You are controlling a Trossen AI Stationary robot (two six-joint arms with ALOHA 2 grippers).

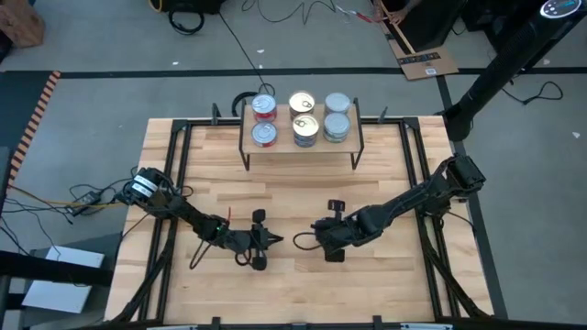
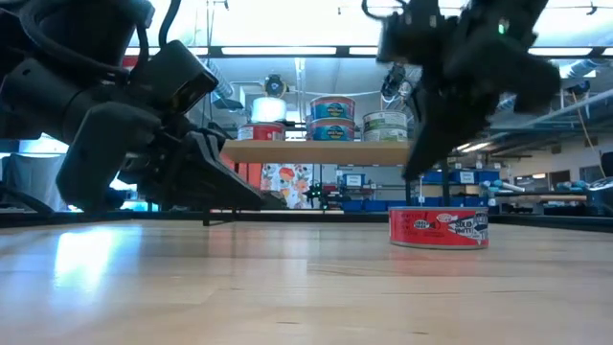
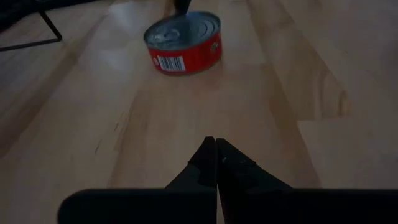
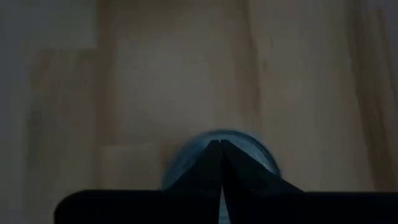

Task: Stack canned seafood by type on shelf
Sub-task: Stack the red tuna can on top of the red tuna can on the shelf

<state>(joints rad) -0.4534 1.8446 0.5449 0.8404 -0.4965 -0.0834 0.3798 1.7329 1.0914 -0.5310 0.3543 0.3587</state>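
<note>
Standing on the shelf [image 1: 301,147] at the far middle of the worktop [image 1: 385,275] are six tins in three columns of two as seen from above: red-sided tins [image 1: 264,108] on the left, gold-topped tins [image 1: 302,103] in the middle, bluish-topped tins [image 1: 337,104] on the right; the low view shows at least the blue-green labelled ones [image 2: 331,107] piled two high, with a pale-labelled tin [image 2: 385,126] beside them. One further item, a red tin [image 2: 439,227] with a silver pull-tab top, sits alone on the worktop near its middle front, upright, barcode facing the left wrist camera [image 3: 185,43]; from above it is mostly hidden under the right arm. Right gripper [image 1: 310,240]: positioned directly over this tin, jaws pressed together with tips meeting over the tin's rounded top in the right wrist view [image 4: 219,149]; the frames do not show whether the tips touch the lid, and nothing is grasped. Left gripper [image 1: 272,240]: low over the worktop just left of the tin, pointed toward it, jaws clenched together on nothing, tips close to the wood [image 3: 215,144]. Shelf construction: light-wood board on thin black legs. Surroundings: grey floor with cables, cardboard [image 1: 426,62] beyond the worktop.
</note>
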